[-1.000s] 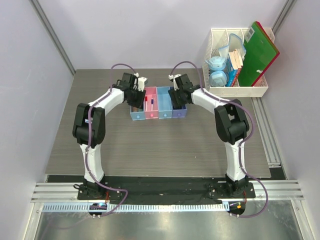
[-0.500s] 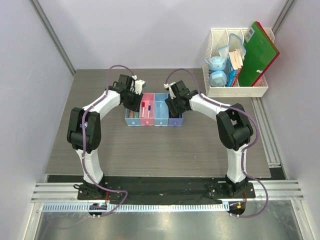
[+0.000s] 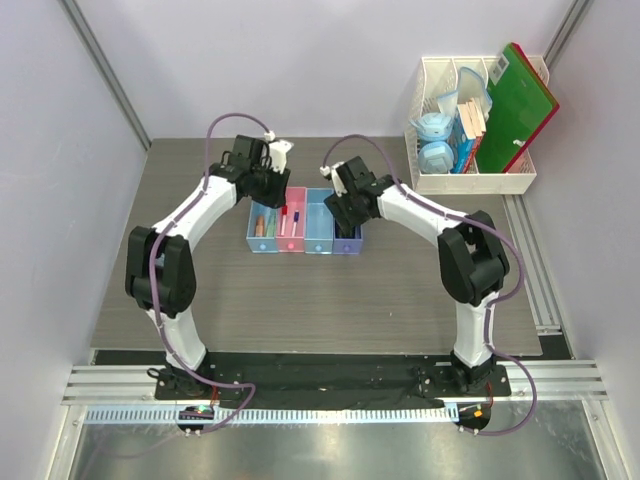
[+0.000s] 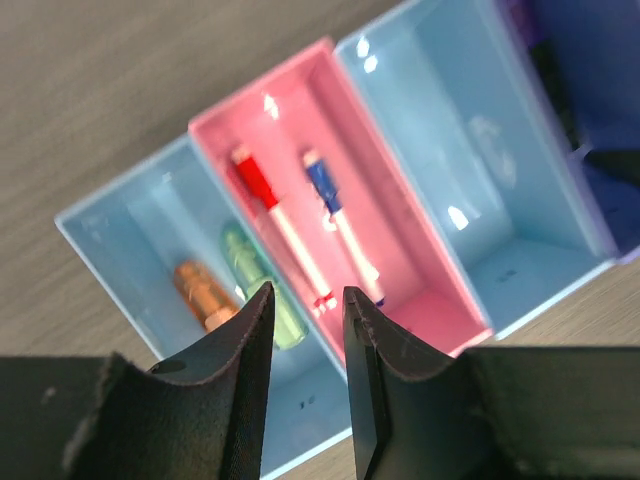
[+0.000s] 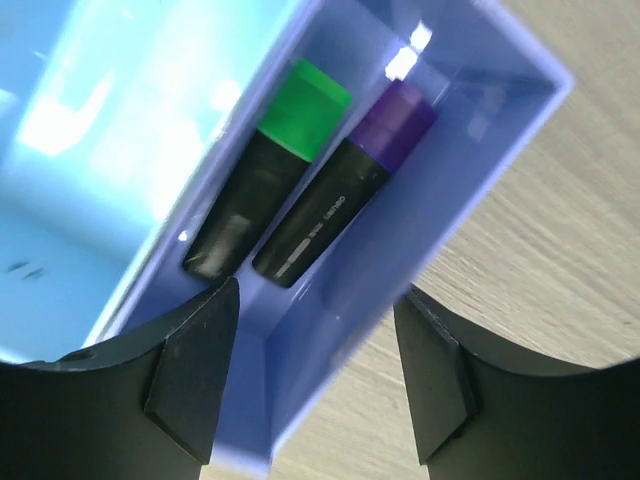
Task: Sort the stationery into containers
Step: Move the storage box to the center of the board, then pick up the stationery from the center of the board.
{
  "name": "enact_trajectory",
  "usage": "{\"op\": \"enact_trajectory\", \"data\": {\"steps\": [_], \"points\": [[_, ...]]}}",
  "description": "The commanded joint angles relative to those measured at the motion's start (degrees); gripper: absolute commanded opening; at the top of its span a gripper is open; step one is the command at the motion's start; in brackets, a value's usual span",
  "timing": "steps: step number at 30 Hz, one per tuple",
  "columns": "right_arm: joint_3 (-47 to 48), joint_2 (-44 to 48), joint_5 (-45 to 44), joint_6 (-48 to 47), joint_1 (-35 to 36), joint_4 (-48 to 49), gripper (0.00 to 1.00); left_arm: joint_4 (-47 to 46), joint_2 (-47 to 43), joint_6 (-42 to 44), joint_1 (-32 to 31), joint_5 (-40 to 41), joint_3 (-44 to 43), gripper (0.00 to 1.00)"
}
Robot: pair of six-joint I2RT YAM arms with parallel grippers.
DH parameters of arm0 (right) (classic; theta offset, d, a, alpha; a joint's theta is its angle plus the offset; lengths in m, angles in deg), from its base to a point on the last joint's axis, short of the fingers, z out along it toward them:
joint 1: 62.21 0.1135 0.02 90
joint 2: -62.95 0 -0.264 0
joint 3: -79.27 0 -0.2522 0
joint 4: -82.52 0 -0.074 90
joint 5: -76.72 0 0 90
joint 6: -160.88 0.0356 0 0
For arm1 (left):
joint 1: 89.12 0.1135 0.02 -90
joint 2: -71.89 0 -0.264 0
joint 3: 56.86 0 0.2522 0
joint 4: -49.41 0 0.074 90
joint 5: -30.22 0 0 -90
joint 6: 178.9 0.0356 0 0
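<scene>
Your row of four small joined plastic bins point(image 3: 320, 228) sits mid-table on the grey wood-grain tabletop point(image 3: 300, 300), between both arms.

- Left light-blue bin point(image 4: 140, 230): short orange piece point(image 4: 200, 292) and mint-green piece point(image 4: 255, 275), side by side.
- Pink bin point(image 4: 400, 240): thin white pen with red cap point(image 4: 285, 235), beside a white pen with blue cap point(image 4: 340, 225).
- Purple end bin point(image 5: 460, 190): black marker with green end point(image 5: 262, 195) touching black marker with purple end point(image 5: 330, 215).

Your left gripper point(image 4: 307, 292) hangs at the blue-pink wall with its fingers a narrow slit apart. It is not nipping the rim. Your right gripper point(image 5: 318, 292) straddles the purple end bin, its fingers wide open.
</scene>
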State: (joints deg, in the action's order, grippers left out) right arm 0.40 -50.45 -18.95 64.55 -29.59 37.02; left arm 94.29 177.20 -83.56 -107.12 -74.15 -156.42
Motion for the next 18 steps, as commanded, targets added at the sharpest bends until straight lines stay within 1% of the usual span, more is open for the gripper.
{"op": "enact_trajectory", "data": {"steps": [1, 5, 6, 9, 10, 12, 13, 14, 15, 16, 17, 18], "points": [[6.75, 7.93, 0.75, -1.41, 1.13, -0.86, 0.69, -0.97, -5.29, -1.21, -0.63, -1.98, -4.02, 0.34], [7.99, 11.18, -0.3, -2.37, 1.13, -2.09, 0.71, 0.61, -9.15, -0.17, -0.37, 0.3, -3.76, 0.35], [7.99, 11.54, -0.57, -2.63, 1.04, -2.35, 0.72, 0.88, -10.21, 0.19, -0.2, 1.0, -3.24, 0.37], [7.2, 13.46, -1.71, -3.51, 1.04, -3.14, 0.74, 0.44, -15.66, 1.86, 1.47, 3.64, 1.41, 0.39], [6.76, 13.91, -2.06, -3.69, 0.95, -3.23, 0.74, 0.44, -17.24, 2.47, 2.08, 4.61, 4.38, 0.4], [5.36, 15.75, -2.33, -3.95, 0.78, -3.23, 0.75, 1.14, -21.63, 4.57, 4.89, 6.45, 7.21, 0.42], [4.83, 16.45, -2.24, -4.04, 0.6, -3.23, 0.75, 1.49, -22.95, 5.2, 6.12, 7.16, 10.44, 0.43], [3.61, 17.24, -2.15, -4.39, 0.43, -3.23, 0.75, 1.67, -24.36, 5.99, 9.18, 7.86, 12.13, 0.47], [2.9, 18.82, -2.15, -4.74, 0.25, -3.15, 0.76, 1.67, -27.59, 7.65, 11.04, 8.82, 13.97, 0.5], [2.11, 19.7, -2.06, -5.27, -0.27, -3.15, 0.76, 1.58, -29.1, 8.53, 13.23, 8.75, 17.91, 0.56], [0.62, 20.58, -2.06, -6.23, -0.36, -3.06, 0.76, 1.15, -30.94, 9.67, 17.6, 8.66, 20.04, 0.66], [-0.09, 22.25, -1.8, -6.76, -0.63, -2.97, 0.77, -0.6, -34.27, 11.69, 20.52, 7.87, 22.32, 0.7]]}}
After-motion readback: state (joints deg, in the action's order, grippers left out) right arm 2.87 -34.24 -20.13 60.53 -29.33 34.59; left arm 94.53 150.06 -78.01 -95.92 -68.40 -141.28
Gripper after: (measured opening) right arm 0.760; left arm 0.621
